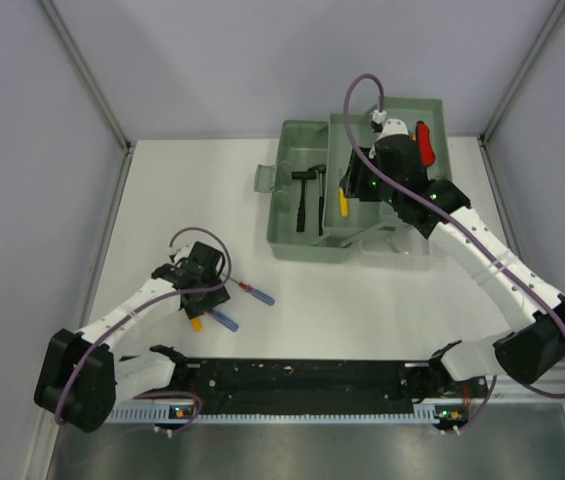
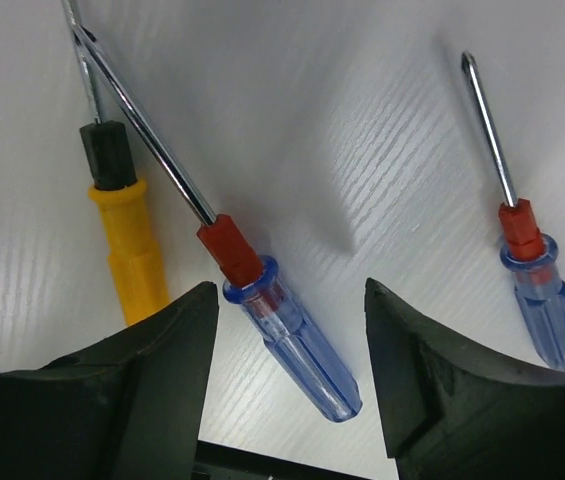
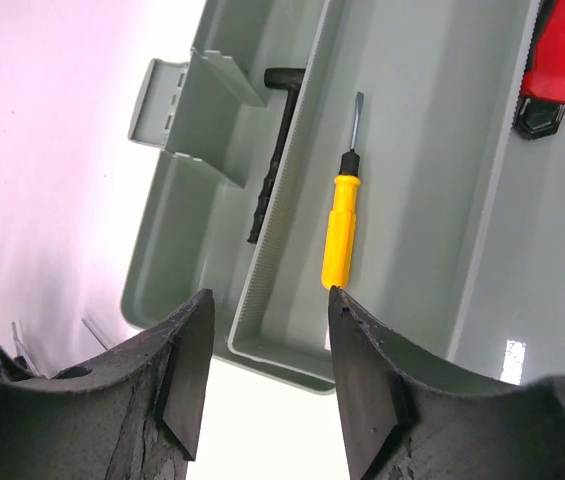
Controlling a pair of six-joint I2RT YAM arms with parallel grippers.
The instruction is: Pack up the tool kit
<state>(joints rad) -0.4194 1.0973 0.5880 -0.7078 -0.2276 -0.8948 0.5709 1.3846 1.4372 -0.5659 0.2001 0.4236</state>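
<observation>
The green tool box [image 1: 297, 246] lies open at the back right. It holds a yellow screwdriver [image 1: 343, 201], a black hammer [image 1: 307, 198] and a red utility knife [image 1: 424, 143]. My right gripper [image 1: 360, 183] hangs open and empty above the box. In its wrist view the gripper [image 3: 270, 295] is above the yellow screwdriver [image 3: 340, 230] and the hammer [image 3: 274, 170]. My left gripper [image 1: 210, 296] is low over the table and open. In its wrist view the gripper [image 2: 290, 292] straddles the handle of a blue screwdriver [image 2: 292, 335] without touching it.
A second blue screwdriver [image 2: 542, 300] lies right of the left gripper and a yellow one [image 2: 132, 245] lies left of it, its shaft crossed by the first blue one's. The red knife [image 3: 562, 50] lies at the box's far end. Grey walls enclose the table.
</observation>
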